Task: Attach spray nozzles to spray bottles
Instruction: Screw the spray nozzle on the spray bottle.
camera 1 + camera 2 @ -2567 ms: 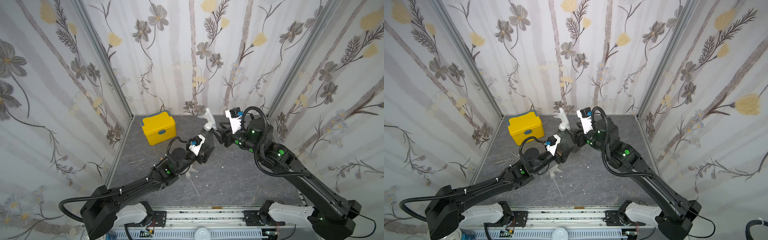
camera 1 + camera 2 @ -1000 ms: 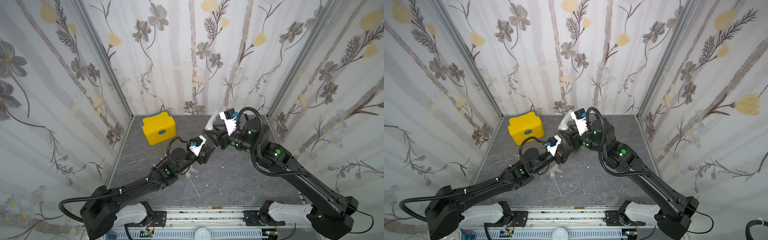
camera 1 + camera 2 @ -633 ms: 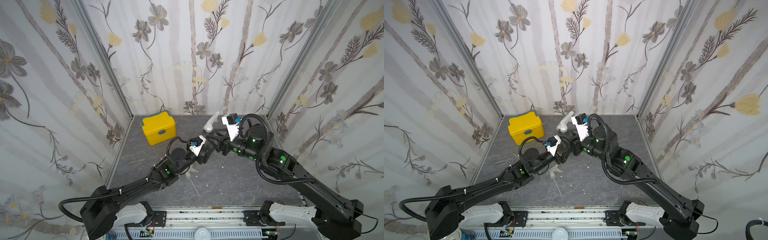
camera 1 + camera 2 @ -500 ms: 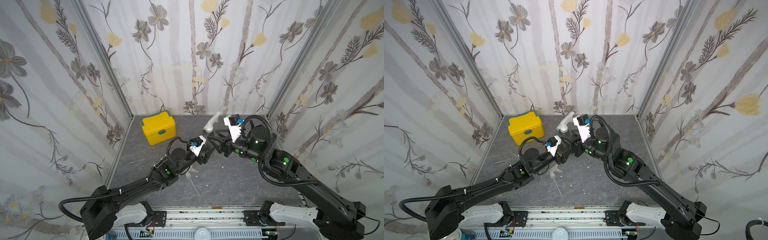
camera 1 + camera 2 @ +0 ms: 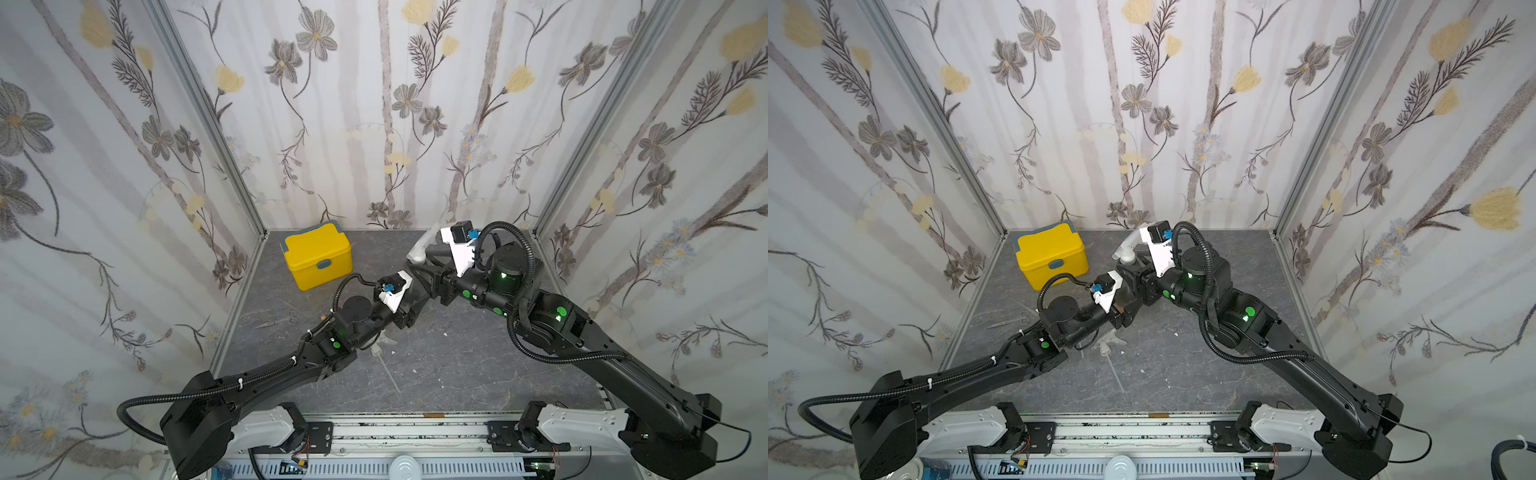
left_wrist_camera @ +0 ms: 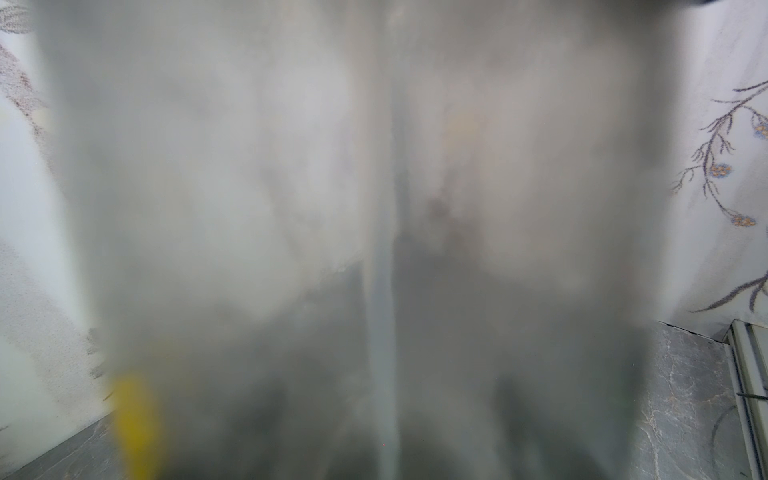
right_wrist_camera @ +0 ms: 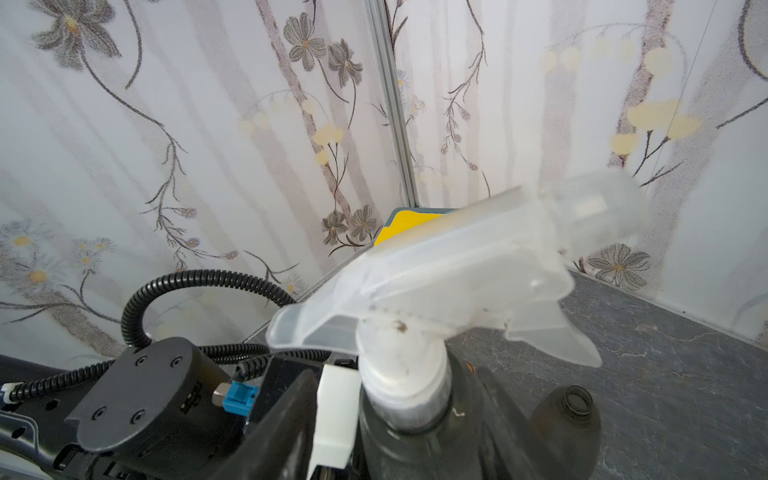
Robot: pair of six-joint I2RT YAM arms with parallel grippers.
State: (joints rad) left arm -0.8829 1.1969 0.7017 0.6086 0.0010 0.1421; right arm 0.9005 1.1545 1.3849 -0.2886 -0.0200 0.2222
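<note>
A smoky grey spray bottle is upright in my left gripper, which is shut on its body. The bottle's blurred wall fills the left wrist view and hides those jaws. A clear spray nozzle sits on its neck and shows in both top views. My right gripper straddles the neck just under the nozzle's collar. A gap shows beside the collar, and contact lower down is hidden. A second grey spray bottle stands open-necked nearby.
A yellow lidded box stands at the back left. Small scissors lie near the left wall. Another clear spray nozzle with its thin tube lies on the floor under my left arm.
The right wrist rolled and the nozzle swung from leaning left to leaning right. In the last half second the nozzle stayed put while the right elbow shifted. The left arm has not moved.
</note>
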